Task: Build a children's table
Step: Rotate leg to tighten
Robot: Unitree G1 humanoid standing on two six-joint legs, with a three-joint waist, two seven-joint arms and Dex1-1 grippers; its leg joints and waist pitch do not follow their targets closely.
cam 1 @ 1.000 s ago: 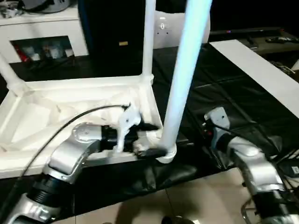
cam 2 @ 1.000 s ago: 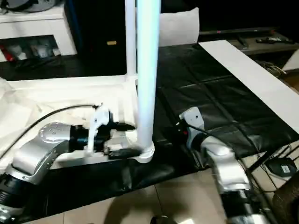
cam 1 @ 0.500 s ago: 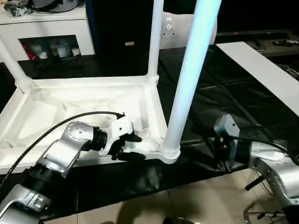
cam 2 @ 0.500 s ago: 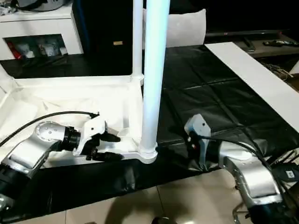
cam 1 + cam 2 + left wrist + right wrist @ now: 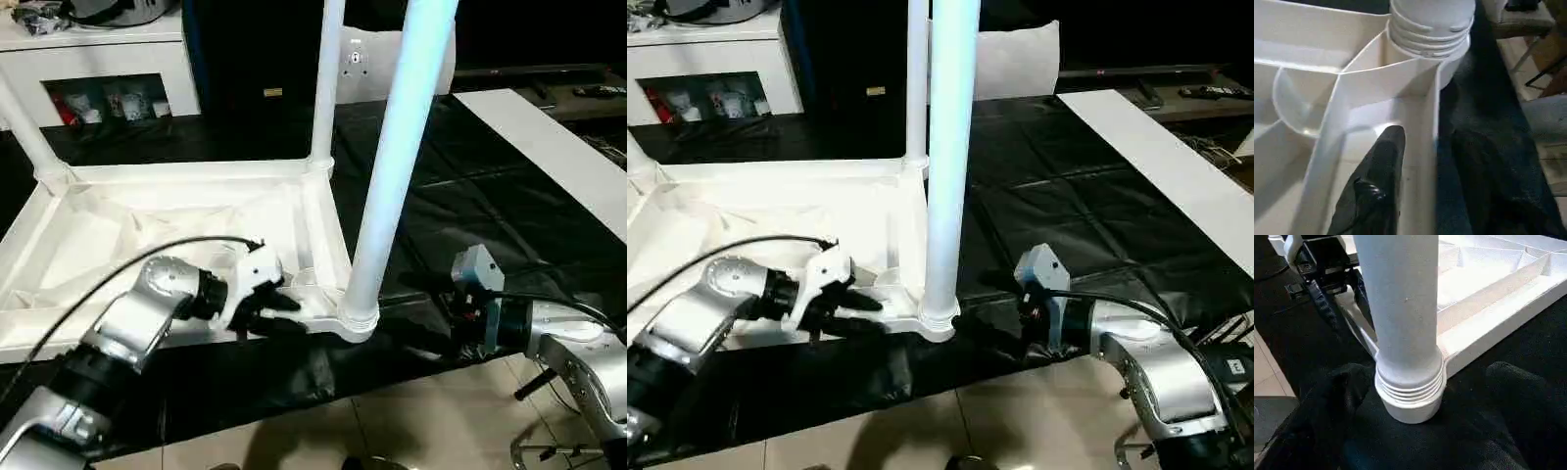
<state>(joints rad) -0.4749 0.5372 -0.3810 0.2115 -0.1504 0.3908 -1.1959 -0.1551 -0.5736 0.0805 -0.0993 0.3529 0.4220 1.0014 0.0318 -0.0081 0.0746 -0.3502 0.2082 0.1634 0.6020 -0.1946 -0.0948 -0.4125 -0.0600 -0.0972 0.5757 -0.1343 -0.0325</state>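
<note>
**Three legs up on the kids' table, fourth corner not seen**

The tabletop [image 5: 176, 211] is laid upside down on the black-covered desk [image 5: 490, 196], rim up. Three legs are seen standing in corner sockets: the near leg [image 5: 392, 176] right in front, a far leg [image 5: 326, 78] behind it, and another leg [image 5: 22, 132] at the far left corner. The fourth corner is out of view past the left edge and can't be made out, so by the look of it the job is mostly done, with maybe one leg left plus a check that the near one is seated all the way; its ribbed collar is still visible above the socket.

The left claw [image 5: 277, 311] is placed at the near rim, just beside the near leg's socket, with one finger [image 5: 1376, 186] inside the rim wall and the other outside. Whether the rim is actually pinched can't be told.

The right claw [image 5: 1415, 396] is held wide open on the other side of that leg's base, fingers spread either side, nothing held.
</note>
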